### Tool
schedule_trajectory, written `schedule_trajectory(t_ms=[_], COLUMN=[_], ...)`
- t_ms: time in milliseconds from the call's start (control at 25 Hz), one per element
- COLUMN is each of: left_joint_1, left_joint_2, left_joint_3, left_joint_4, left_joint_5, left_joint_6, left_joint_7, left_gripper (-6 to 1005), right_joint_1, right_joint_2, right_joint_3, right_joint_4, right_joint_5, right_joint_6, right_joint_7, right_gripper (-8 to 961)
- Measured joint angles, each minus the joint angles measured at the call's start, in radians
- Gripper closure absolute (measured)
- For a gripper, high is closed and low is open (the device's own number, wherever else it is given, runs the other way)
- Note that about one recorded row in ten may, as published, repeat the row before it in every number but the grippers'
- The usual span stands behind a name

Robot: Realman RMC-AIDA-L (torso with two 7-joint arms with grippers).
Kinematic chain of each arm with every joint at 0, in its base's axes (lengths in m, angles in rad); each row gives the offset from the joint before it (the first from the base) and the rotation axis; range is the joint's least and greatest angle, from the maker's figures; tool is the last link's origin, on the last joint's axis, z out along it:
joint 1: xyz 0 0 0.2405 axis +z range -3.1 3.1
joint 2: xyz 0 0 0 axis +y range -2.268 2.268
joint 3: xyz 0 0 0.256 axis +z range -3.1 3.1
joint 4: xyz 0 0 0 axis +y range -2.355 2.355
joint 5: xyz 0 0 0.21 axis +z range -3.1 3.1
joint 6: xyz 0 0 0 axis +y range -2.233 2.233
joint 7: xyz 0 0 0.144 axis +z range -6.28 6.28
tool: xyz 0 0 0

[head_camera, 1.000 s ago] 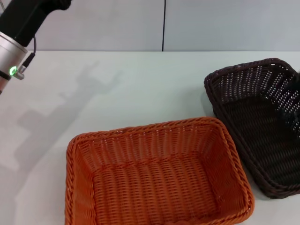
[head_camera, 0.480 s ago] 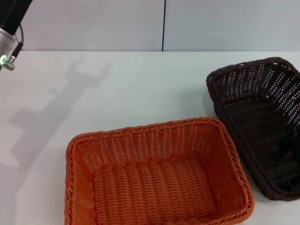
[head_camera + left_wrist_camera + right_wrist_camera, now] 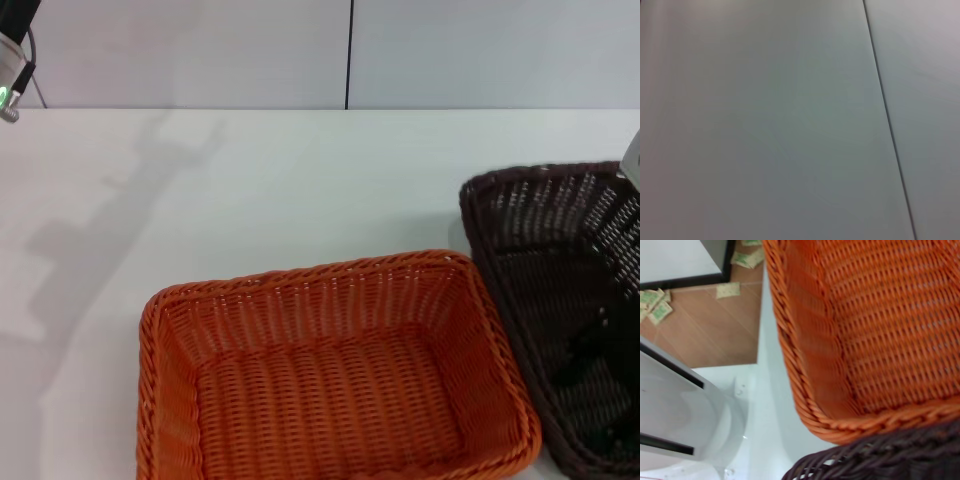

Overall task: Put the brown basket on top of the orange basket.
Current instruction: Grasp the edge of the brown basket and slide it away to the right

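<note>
Since the earlier frame the brown basket (image 3: 560,320) has shifted nearer and tilted, just beside the orange basket (image 3: 330,370) on the table (image 3: 300,180). Right gripper grip: cannot tell. Left arm (image 3: 12,50) is parked far left.

White table (image 3: 300,180), orange basket (image 3: 330,380) resting on it

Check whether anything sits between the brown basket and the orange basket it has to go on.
Nothing visible does. The orange basket is empty inside, and the brown basket is tilted right beside it, rims nearly touching.
</note>
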Motion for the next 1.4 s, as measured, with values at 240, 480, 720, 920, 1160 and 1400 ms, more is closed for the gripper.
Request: schedule_trajectory(t_ms=[240, 480, 720, 920, 1160, 1400], left_joint_1=[-0.036, -0.059, -0.079, -0.094, -0.101, -0.097], left_joint_2=[0.000, 0.000, 0.002, 0.003, 0.002, 0.002], left_joint_3=[-0.008, -0.039, -0.059, -0.061, -0.060, -0.056], left_joint_4=[0.000, -0.002, -0.002, -0.004, -0.006, -0.006], left_joint_5=[-0.001, -0.001, 0.000, 0.001, 0.004, 0.007], left_joint_6=[-0.046, -0.069, -0.113, -0.138, -0.144, -0.143], left_joint_7=[0.026, 0.051, 0.059, 0.075, 0.075, 0.075], left_gripper=[162, 165, 168, 170, 172, 172], right_joint_1=[0.000, 0.013, 0.027, 0.039, 0.044, 0.044], right_joint_2=[-0.072, -0.091, -0.097, -0.111, -0.133, -0.155], right_joint_3=[-0.130, -0.242, -0.333, -0.413, -0.395, -0.217], right_joint_4=[0.004, 0.001, 0.013, 0.011, 0.009, 0.008], right_joint_5=[0.185, 0.270, 0.373, 0.472, 0.484, 0.385], right_joint_6=[0.001, 0.002, 0.004, 0.005, 0.005, -0.001], right_joint_7=[0.031, 0.073, 0.085, 0.101, 0.109, 0.097], right_gripper=[227, 237, 246, 254, 263, 272])
